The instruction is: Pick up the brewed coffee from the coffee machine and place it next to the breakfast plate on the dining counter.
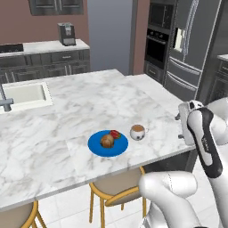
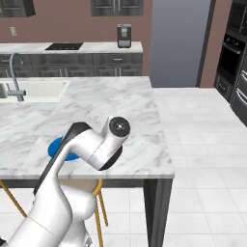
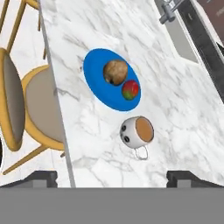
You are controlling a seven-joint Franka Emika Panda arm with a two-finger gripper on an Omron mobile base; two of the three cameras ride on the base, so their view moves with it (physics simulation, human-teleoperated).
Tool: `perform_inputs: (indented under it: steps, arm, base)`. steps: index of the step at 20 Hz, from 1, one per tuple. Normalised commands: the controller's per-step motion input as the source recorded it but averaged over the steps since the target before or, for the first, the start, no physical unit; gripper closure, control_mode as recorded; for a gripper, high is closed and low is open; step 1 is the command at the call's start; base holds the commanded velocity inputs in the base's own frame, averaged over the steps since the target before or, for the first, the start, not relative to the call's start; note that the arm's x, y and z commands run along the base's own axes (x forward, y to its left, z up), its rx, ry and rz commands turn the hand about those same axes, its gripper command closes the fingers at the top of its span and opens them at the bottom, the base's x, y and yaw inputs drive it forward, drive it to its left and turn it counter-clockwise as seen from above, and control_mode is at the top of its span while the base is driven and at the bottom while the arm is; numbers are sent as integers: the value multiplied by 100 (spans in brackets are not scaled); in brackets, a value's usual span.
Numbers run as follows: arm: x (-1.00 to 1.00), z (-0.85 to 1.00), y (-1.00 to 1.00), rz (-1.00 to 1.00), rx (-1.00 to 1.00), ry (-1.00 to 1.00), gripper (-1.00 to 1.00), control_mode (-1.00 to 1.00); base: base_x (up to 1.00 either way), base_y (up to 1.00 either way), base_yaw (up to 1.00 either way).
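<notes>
Mug of coffee sits on dining counter, at 3 o'clock of blue plate. Right base view: arm hides most of plate. Hand view: mug at plate's 5 o'clock, apart; gripper empty, jaws wide.

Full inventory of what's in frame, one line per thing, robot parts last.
mug: 1, white, coffee inside, upright on island beside plate, apart from it
plate: 1, blue, near island's front edge
bun: 1, brown, on plate
small red item: 1, on plate
sink: 1, white, inset in island
coffee machine: 1, dark, back wall counter
stools: 2, yellow legs, under island edge
claw: 1, dark tips, open, empty, short of mug
</notes>
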Motion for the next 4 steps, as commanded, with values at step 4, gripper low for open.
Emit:
perform_inputs:
  steps: [4]
  arm:
    - [-36, 0, -85, 0, 0, 0, -100, -100]
  base:
    - [0, 0, 0]
